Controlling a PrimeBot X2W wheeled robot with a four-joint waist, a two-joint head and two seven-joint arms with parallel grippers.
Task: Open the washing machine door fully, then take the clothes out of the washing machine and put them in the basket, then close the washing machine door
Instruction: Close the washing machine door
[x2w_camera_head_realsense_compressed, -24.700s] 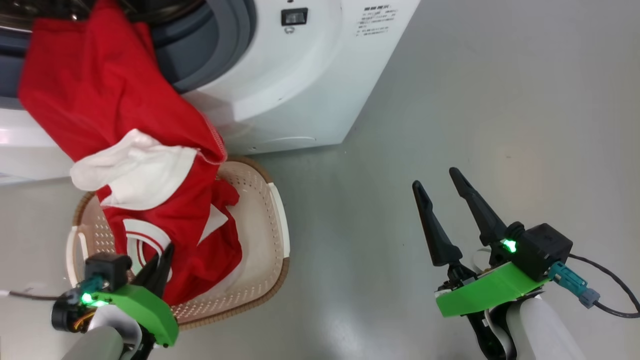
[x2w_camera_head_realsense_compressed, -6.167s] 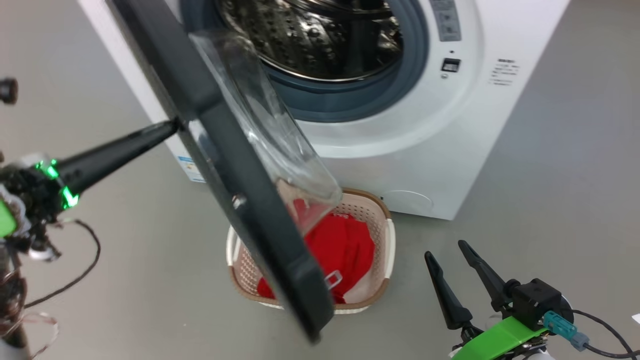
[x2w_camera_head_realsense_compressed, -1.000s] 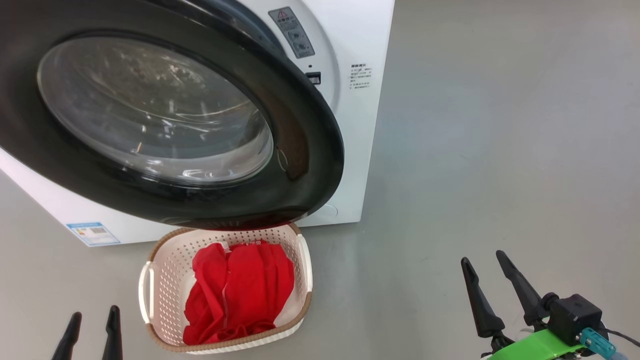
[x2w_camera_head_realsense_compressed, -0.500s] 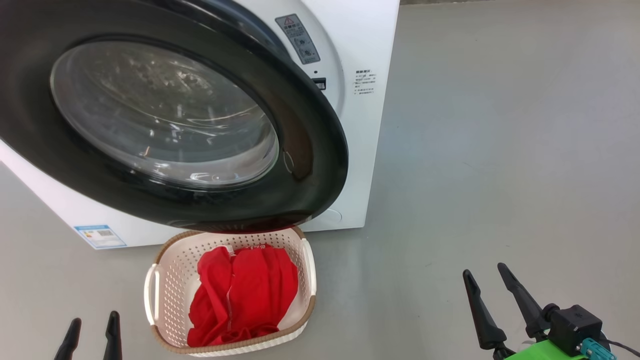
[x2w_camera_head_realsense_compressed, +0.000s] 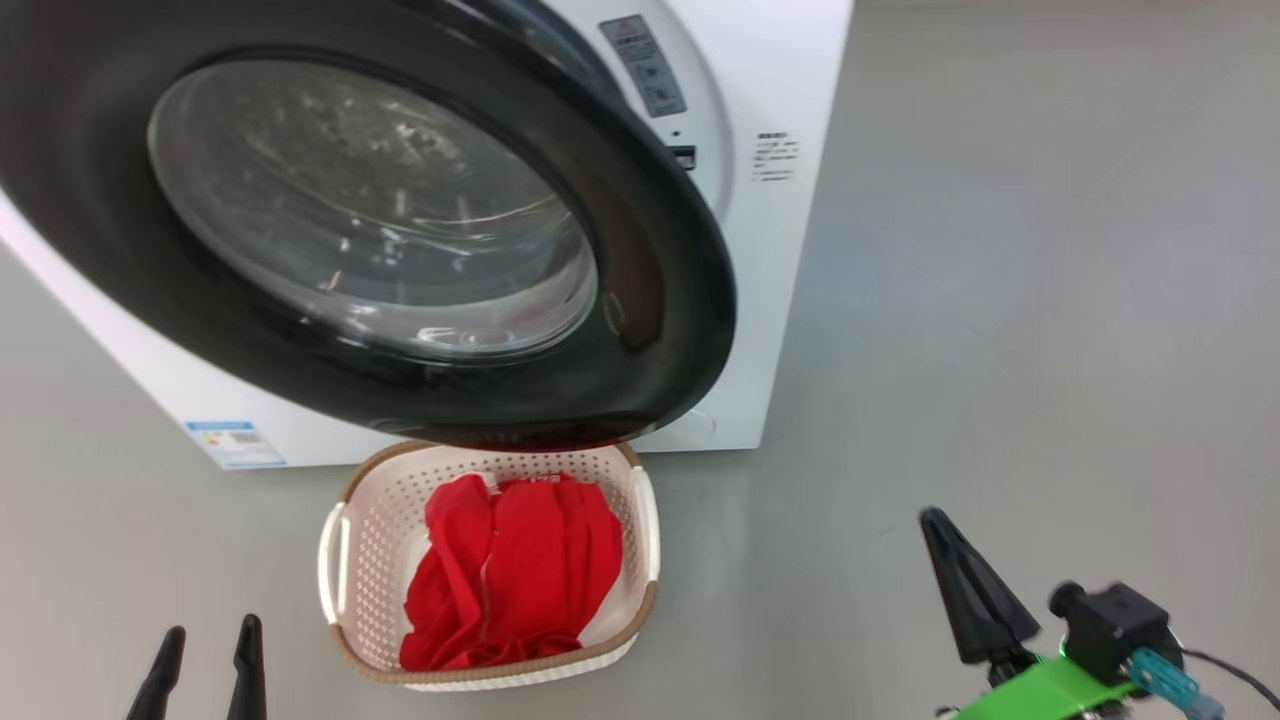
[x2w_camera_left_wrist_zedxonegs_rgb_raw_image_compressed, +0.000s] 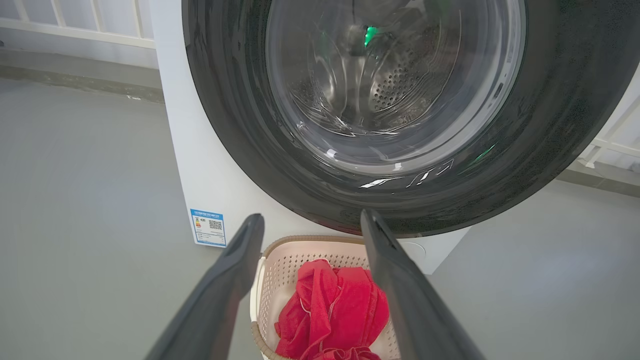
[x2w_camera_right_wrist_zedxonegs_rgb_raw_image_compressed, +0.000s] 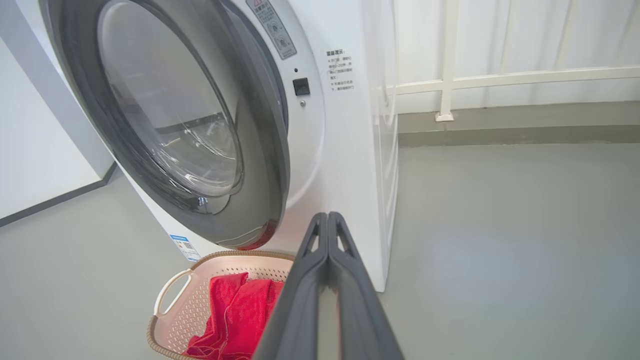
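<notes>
- Head view: the washing machine door stands partly open, swung out from the front of the washing machine. In the right wrist view its latch side stands well off the white front, and the catch has not taken.
- The basket sits on the floor just in front of the machine, its far rim under the door's lower edge. The red clothes lie heaped inside it.
- Through the glass, the left wrist view shows the steel drum with no red in it, so unloading looks done and closing the door is the step in hand.
- The left gripper hangs low, left of the basket, fingers spread and empty. The right gripper is well right of the basket, fingers pressed together on nothing.
- Risk: if the door ends up only resting against the front, it may swing outward and leave the task undone. A firm push near the latch side is probably needed.
- Risk: narrow closed fingertips could skid off that glossy curved rim onto the glass.
- Risk: an arm reaching low could clip the basket right below the door and tip it, spilling the clothes.
</notes>
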